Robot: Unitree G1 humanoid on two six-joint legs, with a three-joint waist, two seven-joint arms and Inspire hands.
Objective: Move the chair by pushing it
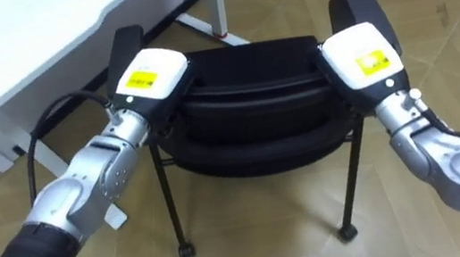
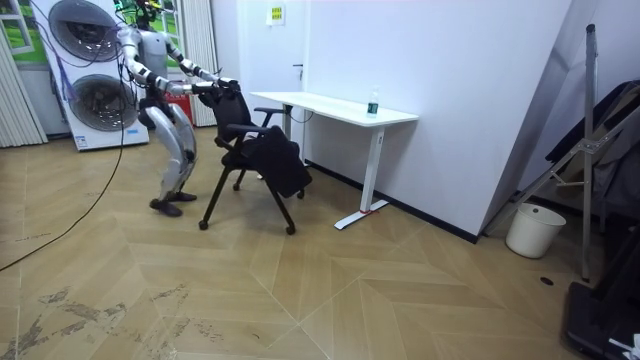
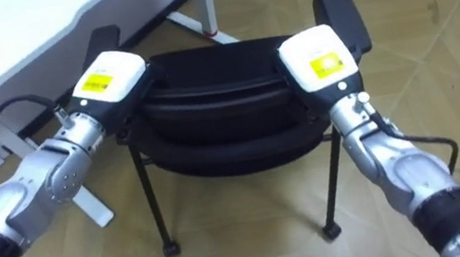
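We hold the top of the chair's backrest with our left hand (image 1: 147,75) and right hand (image 1: 362,54); the desk (image 1: 10,42) stands far left.

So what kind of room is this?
Probably a test room set up a bit like a home or office. There are stacked washers against the wall, a white desk, and a black chair on a wood floor.

Black chair (image 1: 258,133), white desk (image 1: 10,42), tan floor (image 1: 261,223) (herringbone pattern), white bucket (image 2: 534,230).
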